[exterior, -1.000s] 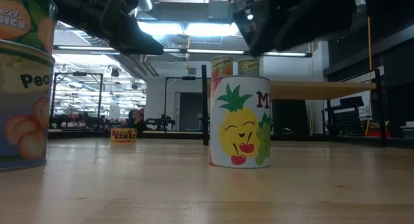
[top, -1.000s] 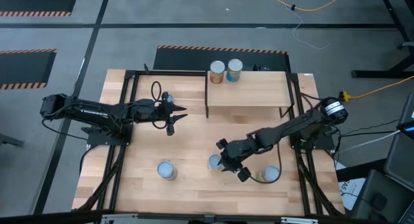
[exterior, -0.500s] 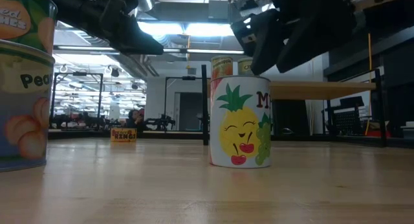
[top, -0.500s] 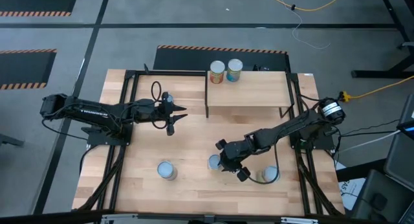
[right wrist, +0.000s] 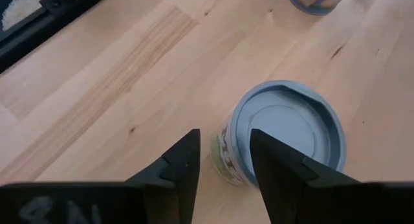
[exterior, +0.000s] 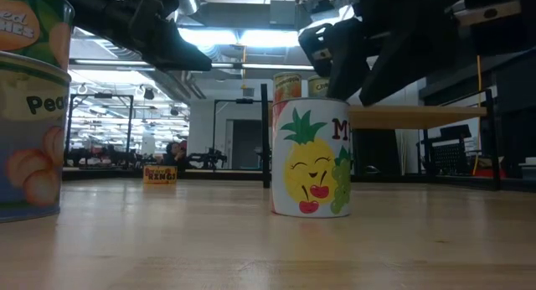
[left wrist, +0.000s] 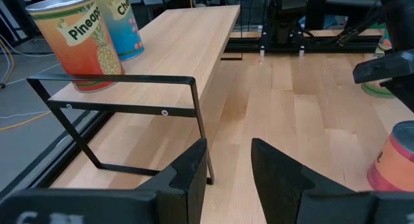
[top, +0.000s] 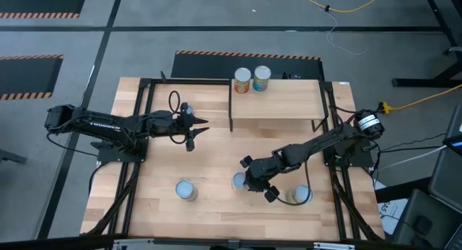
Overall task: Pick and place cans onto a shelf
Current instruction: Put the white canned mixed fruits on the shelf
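The right end effector (top: 253, 183) is hanging just above the pineapple can (exterior: 311, 157) near the middle of the worktop (top: 216, 156), fingers (right wrist: 182, 160) only narrowly apart and holding nothing. In the right wrist view the can's pale blue-grey lid (right wrist: 286, 127) is sitting just ahead of the fingertips and a bit off to one side, not between them. From the low view that label is showing a smiling cartoon pineapple with cherries and grapes, plus a red "M" at the edge.

Another can (top: 301, 195) is standing just right of the end effector near the front right edge, and a third one (top: 186, 190) is sitting well apart to the left, with open wood between them. Up close in the low view, a can (exterior: 25, 135) is reading "Pea..." with peaches on it.

The shelf (top: 276, 100) is sitting at the far edge with two cans at its far left corner: an orange one (left wrist: 73, 39) reading "Pineap..." and a blue one (left wrist: 119, 23) starting "Ch...". The rest of its board is bare.

The left end effector (top: 193, 131) is waiting over the left far part of the worktop, fingers (left wrist: 191, 169) narrowly apart, empty.
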Controlling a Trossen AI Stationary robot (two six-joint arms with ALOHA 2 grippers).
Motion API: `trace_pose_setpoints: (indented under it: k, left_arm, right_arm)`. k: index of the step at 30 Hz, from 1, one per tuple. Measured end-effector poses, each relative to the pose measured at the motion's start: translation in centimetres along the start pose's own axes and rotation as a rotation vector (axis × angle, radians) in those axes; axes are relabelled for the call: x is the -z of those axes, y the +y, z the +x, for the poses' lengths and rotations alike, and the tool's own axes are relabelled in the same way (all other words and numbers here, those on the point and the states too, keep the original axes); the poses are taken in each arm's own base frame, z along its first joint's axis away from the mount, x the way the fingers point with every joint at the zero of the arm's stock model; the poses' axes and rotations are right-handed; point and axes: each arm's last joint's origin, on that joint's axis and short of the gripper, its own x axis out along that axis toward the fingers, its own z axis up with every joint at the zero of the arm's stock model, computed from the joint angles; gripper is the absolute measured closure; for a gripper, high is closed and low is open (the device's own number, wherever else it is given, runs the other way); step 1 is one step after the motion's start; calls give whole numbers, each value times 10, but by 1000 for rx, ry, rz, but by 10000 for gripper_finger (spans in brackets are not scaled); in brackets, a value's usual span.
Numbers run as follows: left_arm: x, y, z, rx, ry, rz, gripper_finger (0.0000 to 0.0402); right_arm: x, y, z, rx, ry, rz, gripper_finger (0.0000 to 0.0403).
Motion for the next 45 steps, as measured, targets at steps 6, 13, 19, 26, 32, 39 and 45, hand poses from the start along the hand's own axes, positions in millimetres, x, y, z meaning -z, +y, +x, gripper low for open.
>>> trace_pose_setpoints:
  k: [6, 13, 19, 26, 32, 39, 45]
  left_arm:
    - [0, 0, 0, 0, 0, 0, 288]
    - [0, 0, 0, 0, 0, 0, 288]
    - [0, 0, 0, 0, 0, 0, 288]
    - [0, 0, 0, 0, 0, 0, 288]
    - [0, 0, 0, 0, 0, 0, 288]
    - [0, 0, 0, 0, 0, 0, 288]
    - [0, 0, 0, 0, 0, 0, 288]
  right_arm:
    - [0, 0, 0, 1, 2, -6, 283]
    - [4, 0, 0, 1, 46, 0, 309]
    - [4, -1, 0, 32, 56, -4, 324]
    - [4, -1, 0, 36, 56, -3, 367]
    - [4, -1, -1, 36, 55, 0, 393]
    - [4, -1, -1, 37, 55, 23, 389]
    - [-2, -2, -5, 40, 58, 23, 393]
